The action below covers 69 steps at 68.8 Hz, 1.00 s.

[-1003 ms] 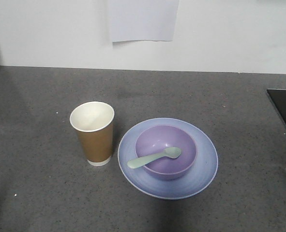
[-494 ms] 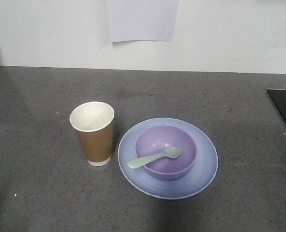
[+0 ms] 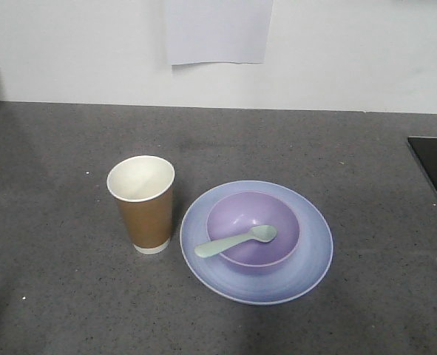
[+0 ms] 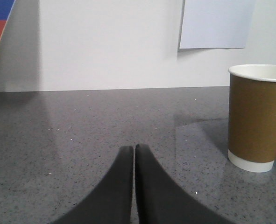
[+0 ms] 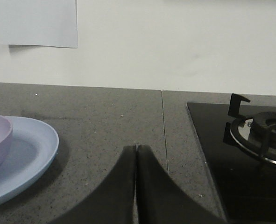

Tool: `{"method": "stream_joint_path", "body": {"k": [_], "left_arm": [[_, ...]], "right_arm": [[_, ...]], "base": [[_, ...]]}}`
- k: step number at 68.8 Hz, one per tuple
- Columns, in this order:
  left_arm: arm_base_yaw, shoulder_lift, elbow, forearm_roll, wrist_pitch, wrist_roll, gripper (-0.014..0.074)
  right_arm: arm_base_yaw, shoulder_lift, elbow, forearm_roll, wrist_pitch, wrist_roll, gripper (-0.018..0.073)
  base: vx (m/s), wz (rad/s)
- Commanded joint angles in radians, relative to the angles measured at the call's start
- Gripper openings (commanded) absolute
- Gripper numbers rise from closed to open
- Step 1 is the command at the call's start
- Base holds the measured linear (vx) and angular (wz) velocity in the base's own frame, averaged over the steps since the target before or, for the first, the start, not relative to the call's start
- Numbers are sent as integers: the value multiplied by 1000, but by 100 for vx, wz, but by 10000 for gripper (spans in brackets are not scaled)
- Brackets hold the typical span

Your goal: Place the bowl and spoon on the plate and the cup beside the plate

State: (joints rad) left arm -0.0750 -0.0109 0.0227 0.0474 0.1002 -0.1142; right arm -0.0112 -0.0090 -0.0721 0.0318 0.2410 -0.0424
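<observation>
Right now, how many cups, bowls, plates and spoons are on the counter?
Cups: 1, the brown paper cup
Bowls: 1, the purple bowl
Plates: 1, the blue plate
Spoons: 1, the green spoon
Total: 4

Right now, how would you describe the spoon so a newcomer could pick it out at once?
On the grey counter, find the pale blue plate; a purple bowl sits on it. The spoon lies across the bowl's rim, scoop inside, handle pointing toward the brown cup. It is the only mint-green, slender item.
</observation>
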Motion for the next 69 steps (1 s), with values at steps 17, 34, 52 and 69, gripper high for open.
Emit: {"method": "stream_joint_path", "body": {"k": [17,34,52,69], "left_arm": [[3,-14,-17,-10,-81,0,-6],[3,-14,-17,-10,-81,0,-6],[3,-14,-17,-10,-81,0,-6],[3,-14,-17,-10,-81,0,-6]], "right_arm": [[50,-11,106,-6,-274,2,-11],[88,-11,110,-24,-290,1,-11],[88,-11,110,-17,-286,6,-11],[88,-11,110,-17,-286,5,-11]], "base": [[0,0],[0,0],[0,0],[0,0]]}}
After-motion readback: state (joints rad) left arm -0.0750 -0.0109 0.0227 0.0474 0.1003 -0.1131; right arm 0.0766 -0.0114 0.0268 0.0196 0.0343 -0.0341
